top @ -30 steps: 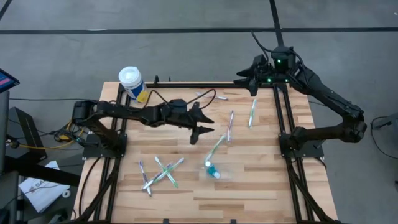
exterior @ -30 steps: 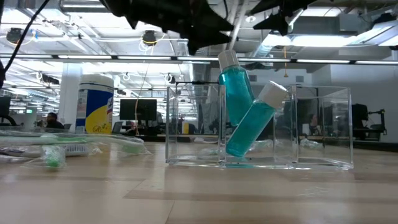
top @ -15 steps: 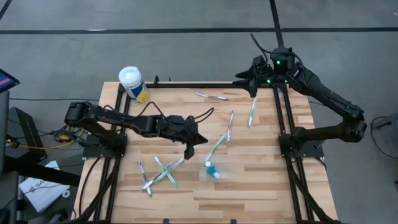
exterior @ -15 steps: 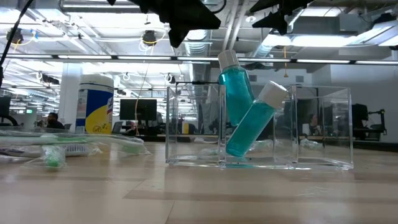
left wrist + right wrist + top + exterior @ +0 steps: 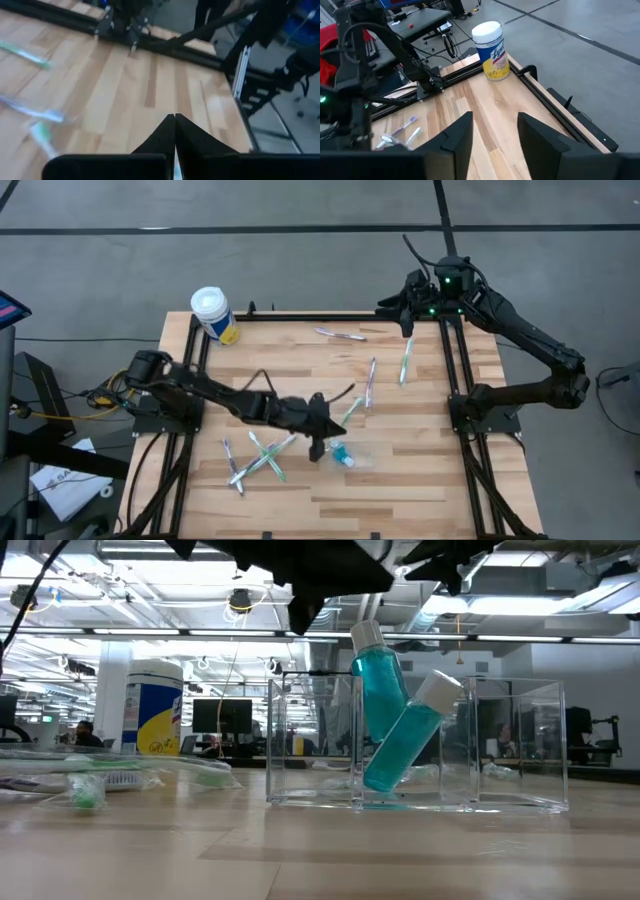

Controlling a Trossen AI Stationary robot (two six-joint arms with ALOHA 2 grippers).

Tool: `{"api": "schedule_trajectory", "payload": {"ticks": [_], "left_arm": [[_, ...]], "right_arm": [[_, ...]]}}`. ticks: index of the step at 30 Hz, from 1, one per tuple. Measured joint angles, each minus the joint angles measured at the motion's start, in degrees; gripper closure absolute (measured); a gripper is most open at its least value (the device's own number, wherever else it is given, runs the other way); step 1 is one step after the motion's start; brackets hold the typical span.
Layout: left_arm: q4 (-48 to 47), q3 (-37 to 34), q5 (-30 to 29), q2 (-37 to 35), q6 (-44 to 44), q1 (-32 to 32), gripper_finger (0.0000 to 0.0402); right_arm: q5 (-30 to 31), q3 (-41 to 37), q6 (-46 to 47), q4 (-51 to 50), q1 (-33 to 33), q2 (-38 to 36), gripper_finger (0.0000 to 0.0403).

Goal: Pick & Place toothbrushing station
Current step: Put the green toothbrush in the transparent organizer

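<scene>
Wooden table [image 5: 420,480] framed by black rails along both sides and the far edge; broad bare planks along the near edge and on the right half. Left arm stretched low across the middle, left pincer [image 5: 316,446] shut tight with nothing seen between the fingers, tip just beside the clear plastic organizer [image 5: 352,459]. Right arm folded back at the far right corner, right pincer [image 5: 407,322] above the rail, fingers [image 5: 462,131] parted and empty. Lysol wipes canister [image 5: 212,312] upright at the far left corner, against the rail. Organizer near the table's centre, slightly toward the near edge, holding two teal tubes [image 5: 392,735] leaning crosswise in one compartment. Toothbrushes scattered flat: crossed cluster [image 5: 258,459] left of the organizer, one green brush [image 5: 347,413] near the pincer, purple brush [image 5: 370,382] and green brush [image 5: 406,361] farther right, another purple one [image 5: 341,334] near the far rail.
</scene>
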Motion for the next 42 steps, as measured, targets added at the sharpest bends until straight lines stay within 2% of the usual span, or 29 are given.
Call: {"api": "schedule_trajectory", "payload": {"ticks": [9, 14, 33, 37, 42], "left_arm": [[1.18, 0.00, -8.74, 2.03, -2.66, -3.87, 0.0401], [1.27, -0.01, -9.25, 2.99, -2.59, -3.98, 0.0401], [14.76, -0.02, -8.02, 14.06, -2.93, -4.74, 0.0401], [15.29, -0.09, -7.66, 10.99, -2.35, -4.05, 0.0401], [16.04, 0.07, -7.83, 0.98, 2.31, -0.34, 0.0401]], "right_arm": [[-0.35, 0.01, -1.68, -0.49, 0.00, 0.00, 0.0290], [-0.36, 0.00, -1.66, -0.51, 0.00, 0.00, 0.0290], [-0.41, 0.02, -1.51, -1.82, 0.00, -0.02, 0.0290], [-0.42, 0.01, -1.51, -1.65, 0.00, -0.02, 0.0290], [-1.43, 0.00, -0.60, 0.39, 0.07, -0.02, 0.0290]]}}
